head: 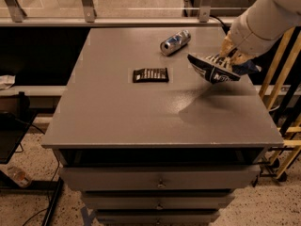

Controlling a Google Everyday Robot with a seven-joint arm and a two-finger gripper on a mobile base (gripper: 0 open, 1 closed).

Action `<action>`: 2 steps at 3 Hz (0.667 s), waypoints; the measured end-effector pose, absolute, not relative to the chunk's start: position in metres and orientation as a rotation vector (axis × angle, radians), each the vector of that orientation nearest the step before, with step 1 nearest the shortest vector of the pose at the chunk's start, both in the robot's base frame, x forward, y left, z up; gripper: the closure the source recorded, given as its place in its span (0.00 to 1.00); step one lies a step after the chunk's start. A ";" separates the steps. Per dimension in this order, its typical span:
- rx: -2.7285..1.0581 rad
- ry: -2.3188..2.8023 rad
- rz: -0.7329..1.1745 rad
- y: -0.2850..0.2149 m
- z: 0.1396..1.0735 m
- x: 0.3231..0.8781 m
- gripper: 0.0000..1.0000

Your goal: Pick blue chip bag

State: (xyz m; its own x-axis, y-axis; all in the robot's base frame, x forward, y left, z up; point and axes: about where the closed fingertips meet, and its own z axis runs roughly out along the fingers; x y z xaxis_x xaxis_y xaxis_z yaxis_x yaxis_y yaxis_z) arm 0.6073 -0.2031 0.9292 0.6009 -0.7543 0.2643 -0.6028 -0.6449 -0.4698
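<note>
Navy, crinkled: found blue chip bag [214, 70] clamped by gripper [233, 55] at right rear, seemingly raised off tabletop [117, 112]. Judged grasp done, only carrying clear left.

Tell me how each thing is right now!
chip bag: crinkled, held up in the air above the table
gripper: over the table's right side, shut on the chip bag
can: lying on its side
black packet: lying flat

Dim — perhaps top-lit — gripper [229, 59] upper-right
</note>
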 end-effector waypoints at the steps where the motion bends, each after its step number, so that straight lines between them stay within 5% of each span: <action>1: -2.441 1.046 -0.707 -0.202 0.958 0.597 1.00; 2: -2.410 0.989 -0.716 -0.197 0.975 0.589 1.00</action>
